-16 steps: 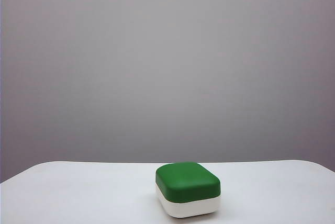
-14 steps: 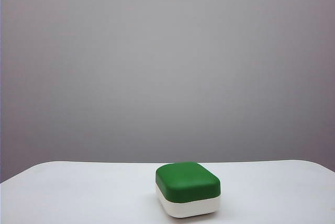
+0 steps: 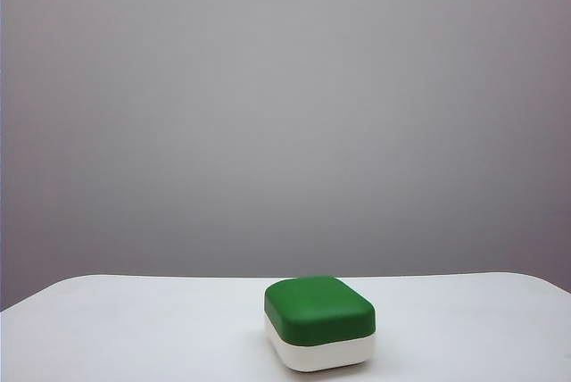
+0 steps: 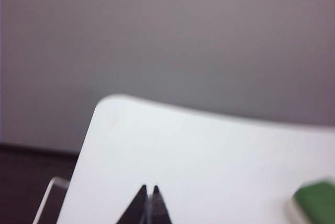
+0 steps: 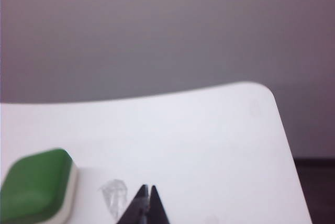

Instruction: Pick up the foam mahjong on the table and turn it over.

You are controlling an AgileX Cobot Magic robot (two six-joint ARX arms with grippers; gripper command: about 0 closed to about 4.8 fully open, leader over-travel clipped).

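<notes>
The foam mahjong (image 3: 319, 324) lies flat on the white table (image 3: 134, 328), dark green half up and white half against the tabletop; no characters show. The exterior view shows neither arm. In the left wrist view my left gripper (image 4: 149, 188) is shut and empty over bare table, with the foam mahjong (image 4: 316, 203) only a blurred green corner far off to one side. In the right wrist view my right gripper (image 5: 148, 187) is shut and empty too, and the foam mahjong (image 5: 36, 187) sits apart from it, well clear of the fingertips.
A rounded table corner (image 4: 107, 103) shows in the left wrist view and another table corner (image 5: 261, 90) in the right wrist view, dark floor beyond both. A faint grey smudge (image 5: 114, 195) marks the tabletop beside the right fingertips. A plain grey wall stands behind the table.
</notes>
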